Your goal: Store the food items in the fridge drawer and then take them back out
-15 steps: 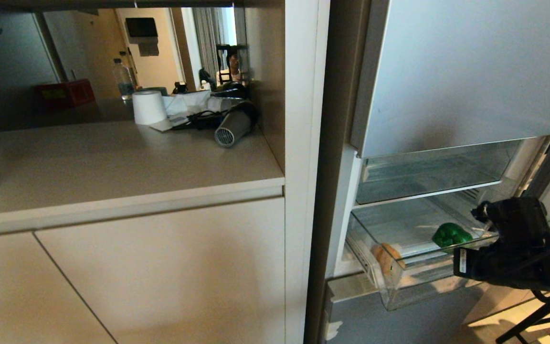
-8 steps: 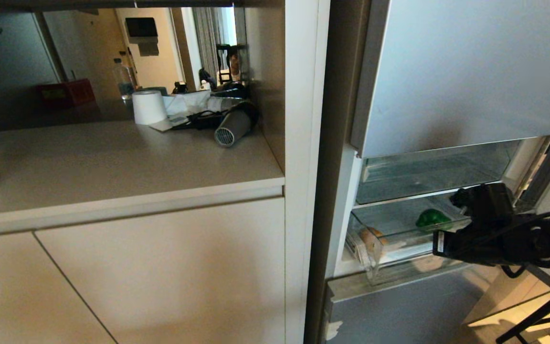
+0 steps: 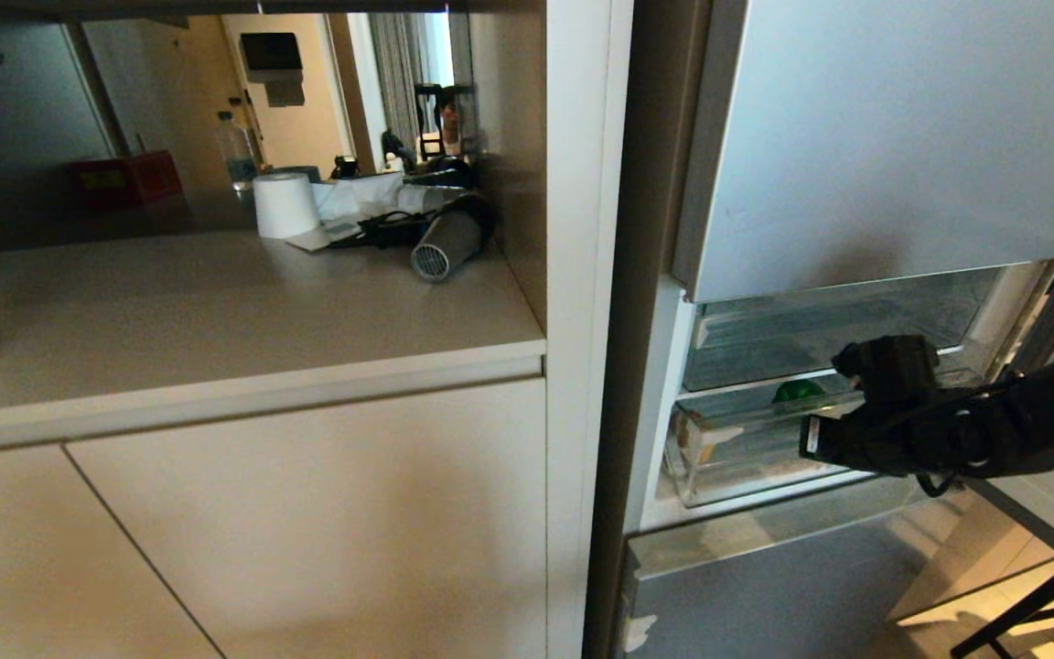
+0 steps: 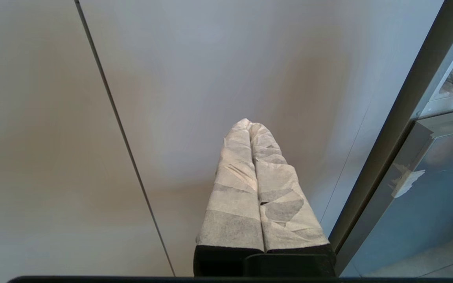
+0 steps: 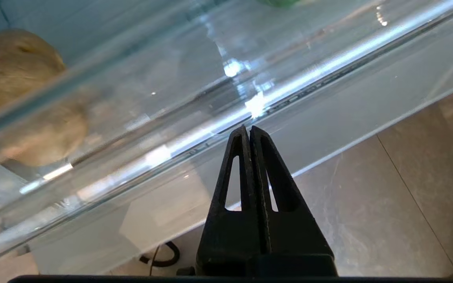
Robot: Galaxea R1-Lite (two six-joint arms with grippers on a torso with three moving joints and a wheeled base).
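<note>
The clear fridge drawer [image 3: 737, 458] sits nearly all the way inside the silver-grey fridge. In it, the green bell pepper [image 3: 797, 392] shows only as a top edge under the shelf above. The tan potato [image 5: 12, 67] lies behind the drawer's transparent front [image 5: 171, 129]. My right gripper [image 5: 249, 129] is shut and empty, its black tips against that front. My right arm [image 3: 930, 421] reaches in from the right. My left gripper [image 4: 250, 124], with white-wrapped fingers, is shut and hangs before a cabinet door, left of the fridge.
Above the drawer is a taller clear bin [image 3: 820, 329] under the closed upper fridge door [image 3: 902, 137]. A counter on the left holds a hair dryer [image 3: 445, 247] and a paper roll [image 3: 285, 206]; a water bottle [image 3: 236, 151] and a red box [image 3: 124, 178] show behind it. A black stand [image 3: 1039, 604] is low right.
The drawer has slid back into the fridge with my shut right gripper against its front. The pepper and potato went in with it. The left arm has stayed still.
</note>
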